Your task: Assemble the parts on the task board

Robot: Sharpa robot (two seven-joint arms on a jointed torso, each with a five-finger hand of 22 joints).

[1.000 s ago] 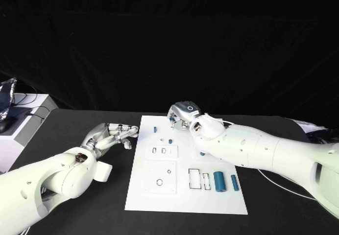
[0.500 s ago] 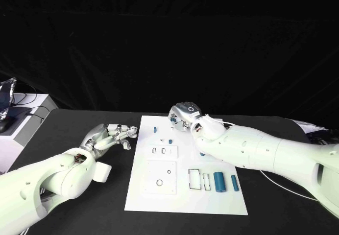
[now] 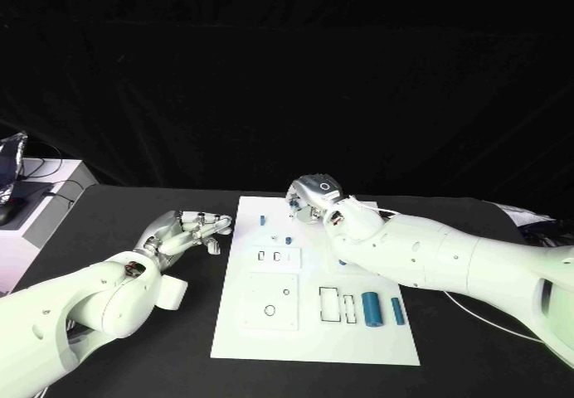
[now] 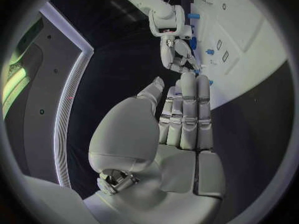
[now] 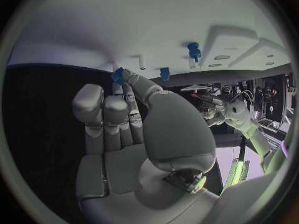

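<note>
Board (image 3: 313,332) mid-table, blue parts (image 3: 372,308) lying near its right edge | right hand (image 3: 313,197) at far edge, pinching small blue part (image 5: 117,75) at fingertips, likely lining up insertion | left hand (image 3: 189,232) beside board, fingers straight, holding nothing, kept clear.

The left robot hand (image 3: 189,230) hovers low with its fingers (image 4: 187,109) held straight and side by side, holding nothing. The right robot hand (image 3: 313,197) reaches forward, fingers curled, thumb and a fingertip pinching together.
</note>
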